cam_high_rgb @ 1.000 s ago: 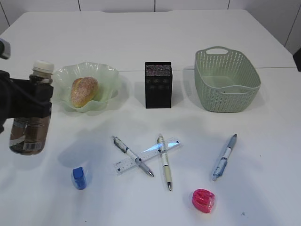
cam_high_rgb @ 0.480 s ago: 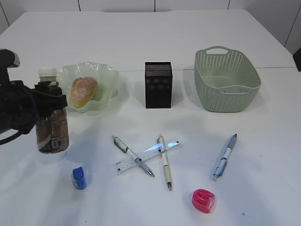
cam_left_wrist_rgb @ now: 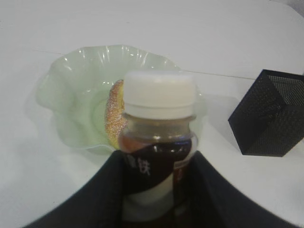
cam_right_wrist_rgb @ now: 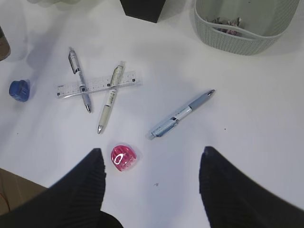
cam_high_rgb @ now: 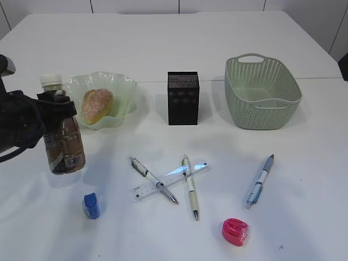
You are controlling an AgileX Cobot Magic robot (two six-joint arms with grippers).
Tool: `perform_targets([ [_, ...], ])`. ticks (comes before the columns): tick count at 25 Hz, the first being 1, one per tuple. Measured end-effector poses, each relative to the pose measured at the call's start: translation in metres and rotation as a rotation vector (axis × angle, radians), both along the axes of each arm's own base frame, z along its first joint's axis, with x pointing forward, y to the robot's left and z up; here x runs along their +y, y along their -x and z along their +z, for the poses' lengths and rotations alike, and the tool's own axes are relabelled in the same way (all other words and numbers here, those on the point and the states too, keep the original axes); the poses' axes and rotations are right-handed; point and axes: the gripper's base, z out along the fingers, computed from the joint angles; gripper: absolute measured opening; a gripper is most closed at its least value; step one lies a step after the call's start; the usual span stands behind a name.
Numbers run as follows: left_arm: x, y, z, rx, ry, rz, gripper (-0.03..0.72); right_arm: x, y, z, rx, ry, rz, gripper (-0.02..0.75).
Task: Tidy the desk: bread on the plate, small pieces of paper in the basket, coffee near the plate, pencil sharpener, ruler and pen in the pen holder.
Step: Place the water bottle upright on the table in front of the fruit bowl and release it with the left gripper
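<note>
My left gripper is shut on the coffee, a dark bottle with a white cap, slightly tilted just left of and in front of the plate. Whether its base touches the desk I cannot tell. In the left wrist view the black fingers clamp the coffee below its neck. The bread lies in the plate. Ruler, three pens, a pink sharpener and a blue sharpener lie in front of the pen holder. My right gripper hangs open high off to the right.
The basket stands at the back right; the right wrist view shows small paper pieces inside it. Two pens cross over the ruler. A seam runs across the desk behind the plate and pen holder.
The left gripper has carried the coffee to the right, toward the plate, and the bottle now leans slightly. Everything else on the desk has stayed put.
</note>
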Motion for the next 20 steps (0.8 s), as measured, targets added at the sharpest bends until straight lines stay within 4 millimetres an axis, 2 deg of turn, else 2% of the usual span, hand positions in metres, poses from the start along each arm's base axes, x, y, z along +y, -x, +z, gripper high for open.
perform_targets([
  [7, -0.007, 0.000, -0.002, -0.033, -0.126, -0.120, 0.271, 0.000, 0.000, 0.000, 0.000, 0.000, 0.000, 0.493],
  [20, -0.005, -0.015, -0.029, -0.104, -0.151, -0.035, 0.271, 0.000, 0.000, 0.000, -0.001, 0.001, 0.001, 0.493],
])
